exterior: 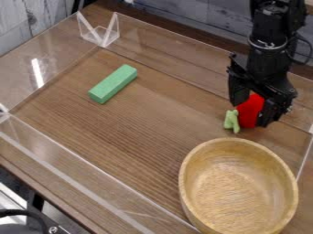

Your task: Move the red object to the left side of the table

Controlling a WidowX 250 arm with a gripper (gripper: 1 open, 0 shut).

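The red object [250, 111] is a small bright red toy fruit with a light-green leafy piece at its lower left. It lies on the brown wood-grain table [134, 128] near the right side. My black gripper [258, 102] points straight down over it, open, with its fingers standing on either side of the red fruit. The fruit's upper part is partly hidden by the fingers, and I cannot tell whether they touch it.
A green rectangular block [113, 83] lies at the left-centre. A large wooden bowl [239, 190] stands at the front right, just in front of the fruit. Low clear acrylic walls [73, 169] edge the table, with a clear bracket [98, 30] at the back left.
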